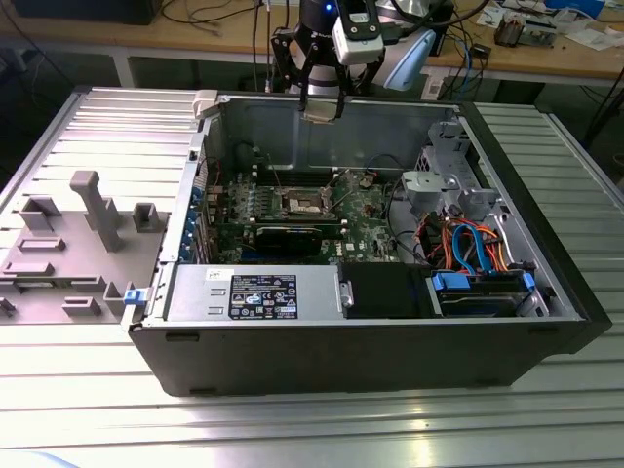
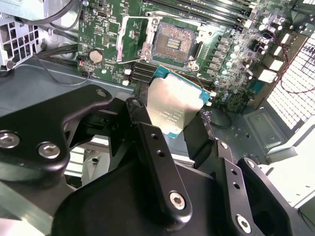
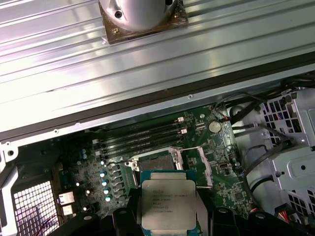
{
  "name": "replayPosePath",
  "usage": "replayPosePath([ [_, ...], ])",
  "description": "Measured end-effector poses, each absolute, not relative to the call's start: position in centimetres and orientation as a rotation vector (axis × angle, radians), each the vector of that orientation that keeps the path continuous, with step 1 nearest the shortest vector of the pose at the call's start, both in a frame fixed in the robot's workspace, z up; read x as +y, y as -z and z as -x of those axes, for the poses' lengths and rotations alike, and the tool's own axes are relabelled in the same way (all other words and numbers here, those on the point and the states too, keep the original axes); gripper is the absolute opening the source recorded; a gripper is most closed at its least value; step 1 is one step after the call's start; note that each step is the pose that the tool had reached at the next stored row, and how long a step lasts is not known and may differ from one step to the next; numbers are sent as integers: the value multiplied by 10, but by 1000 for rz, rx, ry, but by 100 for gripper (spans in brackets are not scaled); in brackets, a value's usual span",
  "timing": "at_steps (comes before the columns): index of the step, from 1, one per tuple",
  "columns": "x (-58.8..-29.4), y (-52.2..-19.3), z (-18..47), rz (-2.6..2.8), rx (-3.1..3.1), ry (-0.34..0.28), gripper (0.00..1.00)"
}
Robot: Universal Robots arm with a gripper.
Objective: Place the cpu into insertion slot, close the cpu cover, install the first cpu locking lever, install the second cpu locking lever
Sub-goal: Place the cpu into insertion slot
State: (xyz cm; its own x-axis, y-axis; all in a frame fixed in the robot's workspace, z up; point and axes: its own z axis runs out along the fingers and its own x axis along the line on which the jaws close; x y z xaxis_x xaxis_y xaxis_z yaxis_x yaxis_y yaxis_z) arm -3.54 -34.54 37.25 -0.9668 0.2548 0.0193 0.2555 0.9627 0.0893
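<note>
The cpu (image 2: 173, 104) is a flat square chip with a silvery top, and my gripper (image 2: 172, 120) is shut on it by two opposite edges between black fingers (image 2: 142, 123). The first wrist view has the cpu (image 3: 168, 204) hanging above the board. In the exterior view my gripper (image 1: 320, 107) is high over the rear wall of the open computer case (image 1: 546, 292), well above the motherboard. The insertion slot (image 2: 172, 43) lies bare, its contact field exposed. The cpu cover (image 2: 132, 35) stands swung open beside it. In the exterior view the insertion slot (image 1: 302, 203) sits mid-board.
A power supply (image 1: 249, 292) runs along the case's near wall. A drive cage with blue and orange cables (image 1: 478, 255) is at the exterior view's right. Memory slots (image 3: 142, 135) flank the socket. Grey fixture blocks (image 1: 93, 210) stand on the ribbed table at the left.
</note>
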Motion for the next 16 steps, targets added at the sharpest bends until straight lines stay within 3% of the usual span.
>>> replayPosePath([
  [16,-345,-373,35,470,-3097,143,53],
])
